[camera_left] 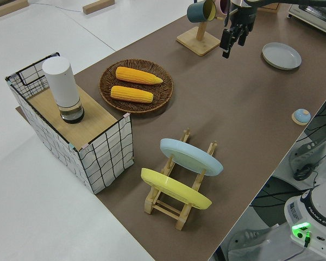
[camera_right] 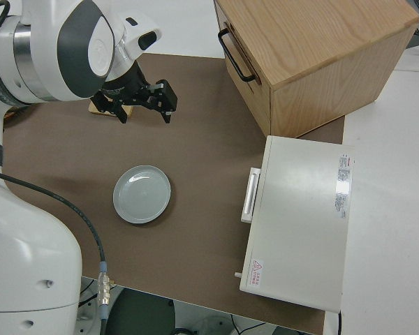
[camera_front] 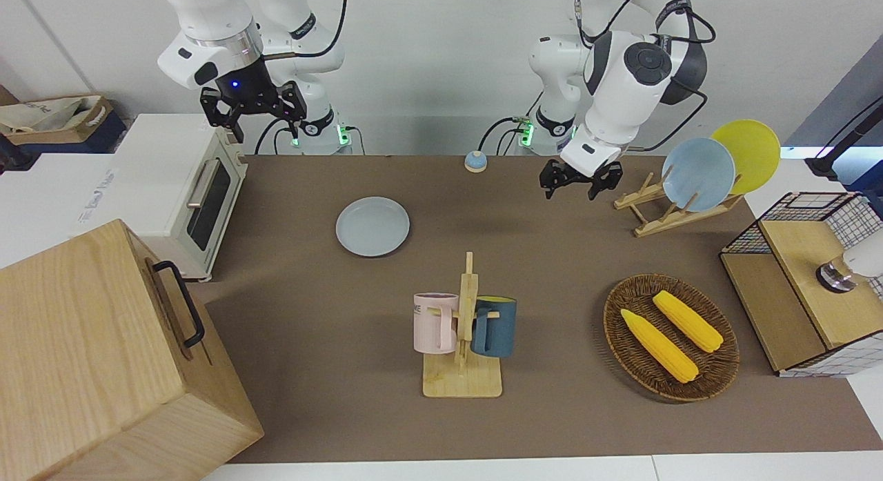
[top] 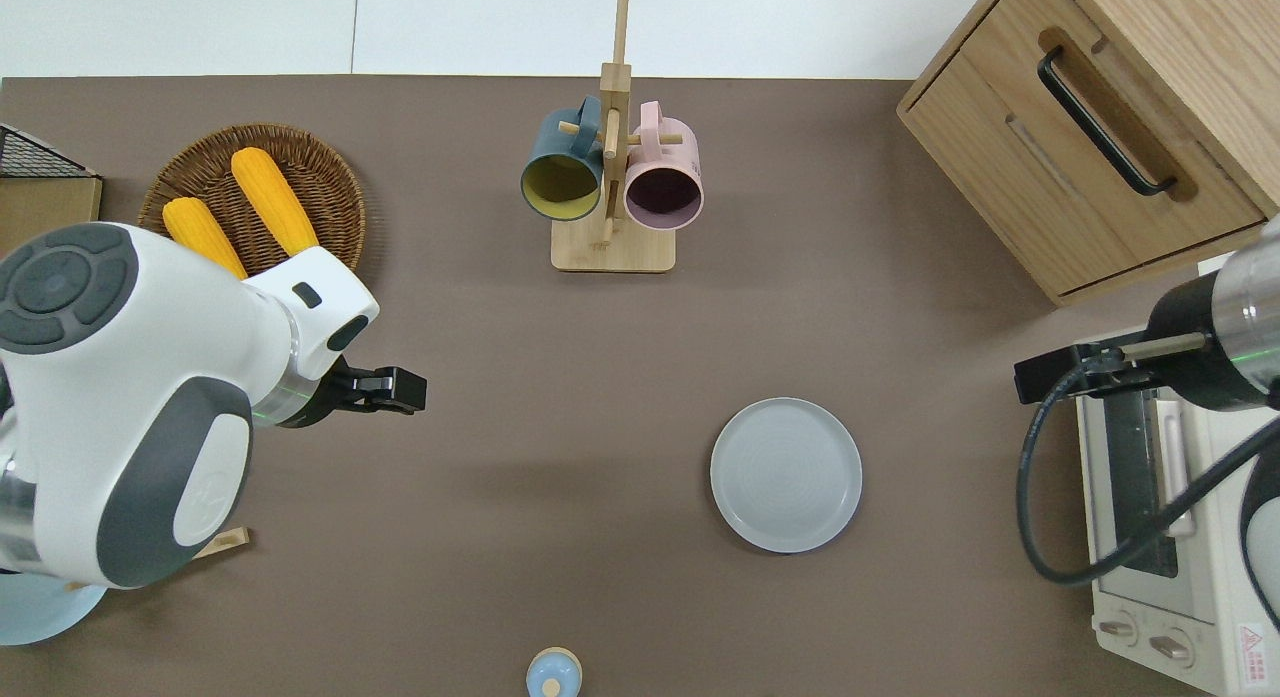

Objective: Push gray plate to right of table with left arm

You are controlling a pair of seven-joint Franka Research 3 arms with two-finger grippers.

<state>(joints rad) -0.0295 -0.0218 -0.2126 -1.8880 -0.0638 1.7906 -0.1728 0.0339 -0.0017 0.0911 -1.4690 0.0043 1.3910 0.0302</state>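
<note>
The gray plate [camera_front: 372, 226] [top: 786, 475] [camera_left: 281, 55] [camera_right: 142, 194] lies flat on the brown table [camera_front: 324, 370], in the half toward the right arm's end. My left gripper [camera_front: 572, 190] [top: 415, 390] [camera_left: 232, 44] hangs open and empty over bare table. It is well apart from the plate, toward the left arm's end, between the corn basket and the plate. My right arm is parked, its gripper [camera_front: 265, 130] [camera_right: 145, 112] open.
A mug rack [camera_front: 463, 343] with a pink and a blue mug stands farther from the robots than the plate. A basket of corn [camera_front: 670, 336], a plate rack [camera_front: 690, 191], a wire shelf [camera_front: 807, 281], a toaster oven [camera_front: 186, 191], a wooden cabinet [camera_front: 103, 357] and a small blue knob [camera_front: 475, 161] ring the table.
</note>
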